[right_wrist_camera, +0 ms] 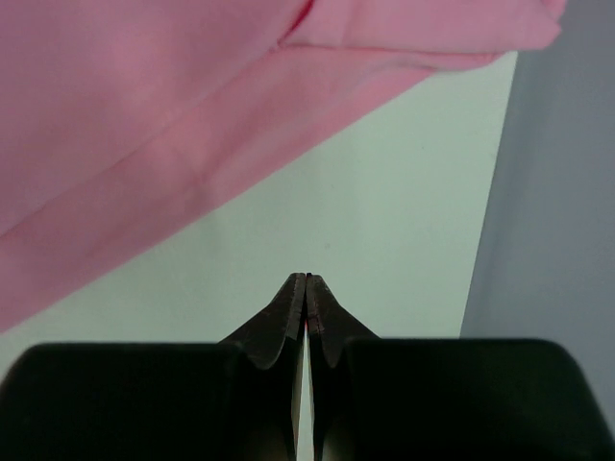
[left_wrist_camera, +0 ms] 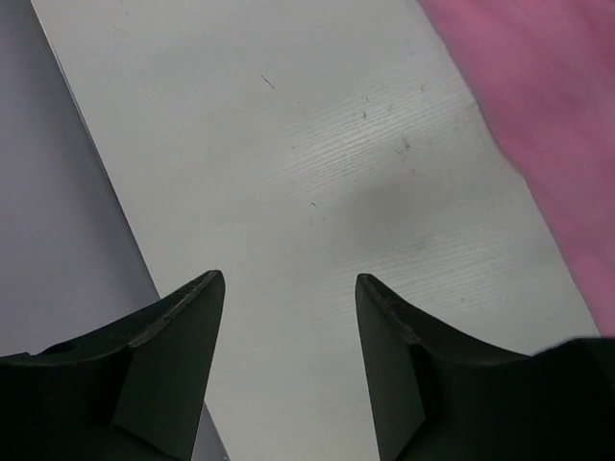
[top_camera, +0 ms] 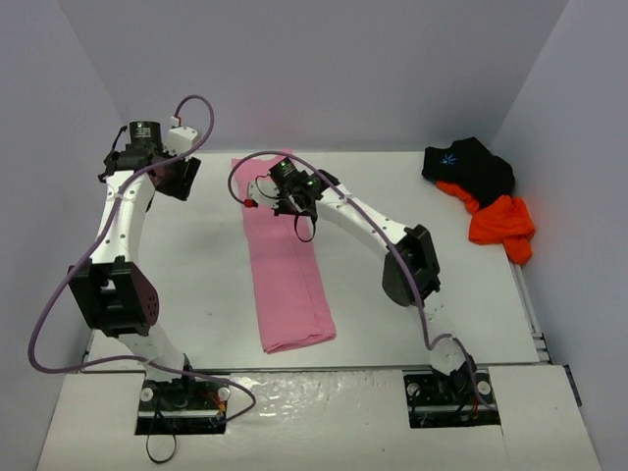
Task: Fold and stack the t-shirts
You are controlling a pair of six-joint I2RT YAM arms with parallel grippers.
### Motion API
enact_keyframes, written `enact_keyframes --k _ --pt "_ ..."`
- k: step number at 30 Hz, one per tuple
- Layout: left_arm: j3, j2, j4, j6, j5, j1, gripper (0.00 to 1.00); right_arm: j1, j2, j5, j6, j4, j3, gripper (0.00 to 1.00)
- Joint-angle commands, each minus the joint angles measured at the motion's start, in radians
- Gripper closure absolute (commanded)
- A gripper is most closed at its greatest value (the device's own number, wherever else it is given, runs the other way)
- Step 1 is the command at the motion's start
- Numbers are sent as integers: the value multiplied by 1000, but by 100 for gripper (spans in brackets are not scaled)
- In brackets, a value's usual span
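Note:
The pink t-shirt point(top_camera: 289, 285) lies folded into a long narrow strip down the middle of the table point(top_camera: 196, 275). My right gripper point(top_camera: 261, 194) hovers at the strip's far end. In the right wrist view it point(right_wrist_camera: 306, 277) is shut with nothing in it, over bare table just off the pink cloth point(right_wrist_camera: 144, 125). My left gripper point(top_camera: 183, 177) is at the far left, apart from the strip. Its jaws point(left_wrist_camera: 288, 279) stand open and empty above the table, with the pink edge point(left_wrist_camera: 548, 115) off to the right. The black t-shirt point(top_camera: 471, 165) and the orange t-shirt point(top_camera: 502, 224) lie crumpled together at the far right.
White walls close the table in at the back and on both sides. The left wall point(left_wrist_camera: 58, 240) is close beside my left gripper. The black and orange heap sits against the right edge.

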Motion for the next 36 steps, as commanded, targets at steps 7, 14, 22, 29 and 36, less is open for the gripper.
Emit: enact_keyframes --k 7,14,22,29,36 --pt "17 -95 157 -182 -158 12 43 -2 233 -128 -82 30 284 100" --pt "3 -79 140 -177 -142 13 43 -20 317 -178 -87 49 353 100" --pt "-14 -63 144 -154 -127 12 43 -44 369 -266 -55 60 375 100" --pt "-9 -35 120 -135 -103 12 43 -85 416 -306 -29 17 344 100" --pt "11 -7 100 -130 -90 11 43 -117 471 -249 -34 -42 357 100"
